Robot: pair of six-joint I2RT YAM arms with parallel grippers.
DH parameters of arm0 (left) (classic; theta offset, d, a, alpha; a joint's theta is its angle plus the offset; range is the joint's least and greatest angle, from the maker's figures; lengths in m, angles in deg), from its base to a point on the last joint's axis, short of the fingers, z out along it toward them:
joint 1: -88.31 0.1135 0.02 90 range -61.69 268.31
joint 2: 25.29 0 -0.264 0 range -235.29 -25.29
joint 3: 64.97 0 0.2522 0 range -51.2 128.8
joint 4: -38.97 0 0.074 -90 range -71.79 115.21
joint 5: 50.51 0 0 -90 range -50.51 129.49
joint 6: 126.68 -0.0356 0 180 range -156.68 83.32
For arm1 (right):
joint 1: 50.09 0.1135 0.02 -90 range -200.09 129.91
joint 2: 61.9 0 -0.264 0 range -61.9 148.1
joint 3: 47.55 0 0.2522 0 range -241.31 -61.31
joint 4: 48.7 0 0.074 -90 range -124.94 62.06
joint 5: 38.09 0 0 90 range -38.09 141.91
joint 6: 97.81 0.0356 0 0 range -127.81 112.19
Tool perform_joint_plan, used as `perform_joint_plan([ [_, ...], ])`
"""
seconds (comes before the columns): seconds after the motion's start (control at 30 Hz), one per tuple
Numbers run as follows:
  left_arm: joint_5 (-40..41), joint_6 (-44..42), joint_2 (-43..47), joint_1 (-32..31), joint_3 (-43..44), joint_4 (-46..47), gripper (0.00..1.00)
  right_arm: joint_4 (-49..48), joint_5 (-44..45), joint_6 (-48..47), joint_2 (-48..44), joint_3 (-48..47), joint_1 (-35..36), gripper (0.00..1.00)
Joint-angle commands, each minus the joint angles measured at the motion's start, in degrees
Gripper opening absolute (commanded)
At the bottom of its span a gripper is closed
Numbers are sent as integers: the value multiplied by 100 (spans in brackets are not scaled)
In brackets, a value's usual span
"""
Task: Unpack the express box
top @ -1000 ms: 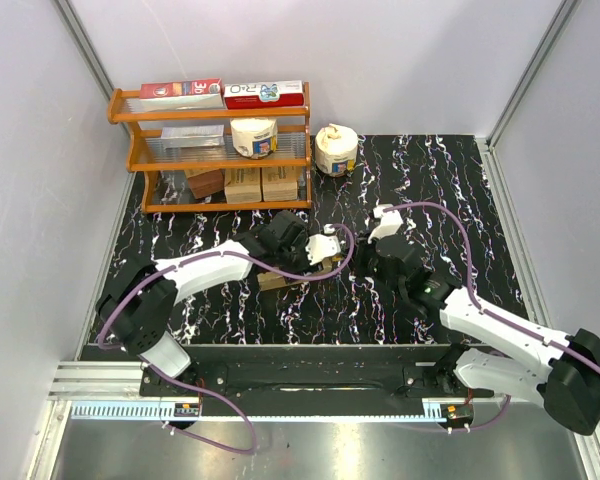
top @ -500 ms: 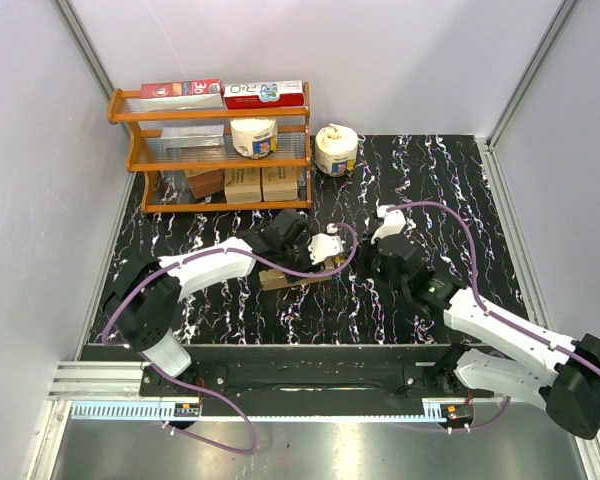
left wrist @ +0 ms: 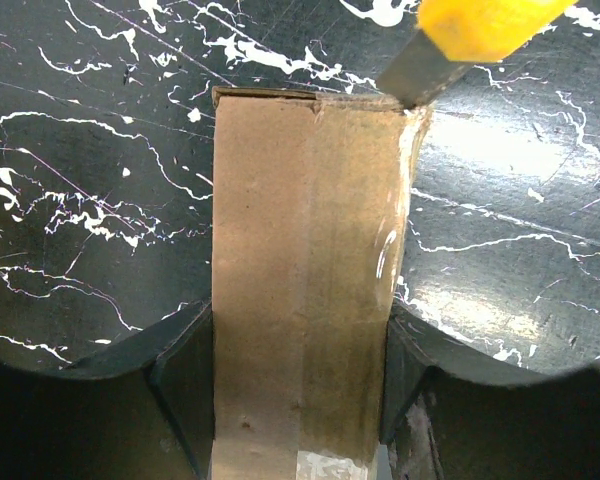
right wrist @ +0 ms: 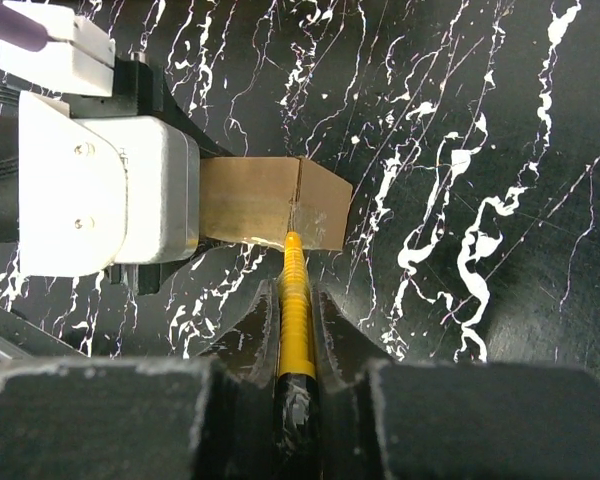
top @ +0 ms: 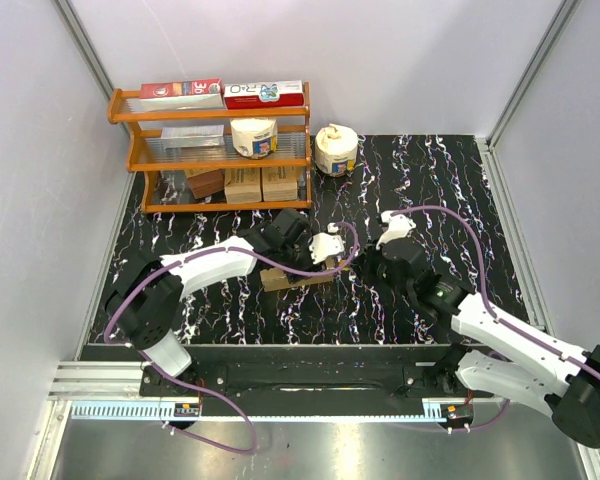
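The express box (top: 288, 279), a plain brown carton, lies flat on the black marbled table (top: 440, 180). My left gripper (top: 302, 268) is shut on it, with a jaw pressed against each long side (left wrist: 300, 335). The taped top of the box (left wrist: 305, 220) runs away from the wrist camera. My right gripper (top: 364, 267) is shut on a yellow utility knife (right wrist: 295, 275). The knife's tip touches the far end of the box (right wrist: 270, 200) at its upper edge, and its yellow body (left wrist: 470, 25) shows at that corner in the left wrist view. The right gripper (right wrist: 297, 300) sits just right of the box.
An orange shelf rack (top: 130, 152) stands at the back left with red-and-white cartons, small brown boxes and a white roll. Another white roll (top: 335, 150) sits on the table beside it. Grey walls close in on three sides.
My right gripper has moved a little right and toward the front with the knife. The left gripper and the box have stayed put.
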Motion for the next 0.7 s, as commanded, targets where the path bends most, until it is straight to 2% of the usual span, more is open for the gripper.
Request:
perform_joint_plan([
  [0.0, 511, 299, -284, 171, -65, -628, 31, 1218, -235, -36, -218, -193, 93, 0],
  [0.23, 124, 422, -178, 171, 427, -707, 45, 963, 643, -220, -219, -923, 93, 0],
  [0.37, -34, 466, -117, 171, 586, -769, 53, 963, 574, -282, -148, -1126, 93, 0],
  [0.4, -61, 501, -30, 171, 586, -769, 62, 963, 557, -282, -148, -1100, 93, 0],
  [0.43, -78, 501, 23, 171, 595, -725, 65, 963, 522, -282, -139, -1082, 84, 0],
  [0.5, -113, 528, 172, 171, 621, -699, 79, 980, 478, -265, -131, -1038, 93, 0],
  [0.53, -140, 545, 226, 171, 630, -655, 98, 980, 443, -256, -130, -1029, 102, 0],
  [0.67, -289, 589, 481, 171, 700, -567, 99, 1042, 433, -229, -86, -1047, 93, 0],
])
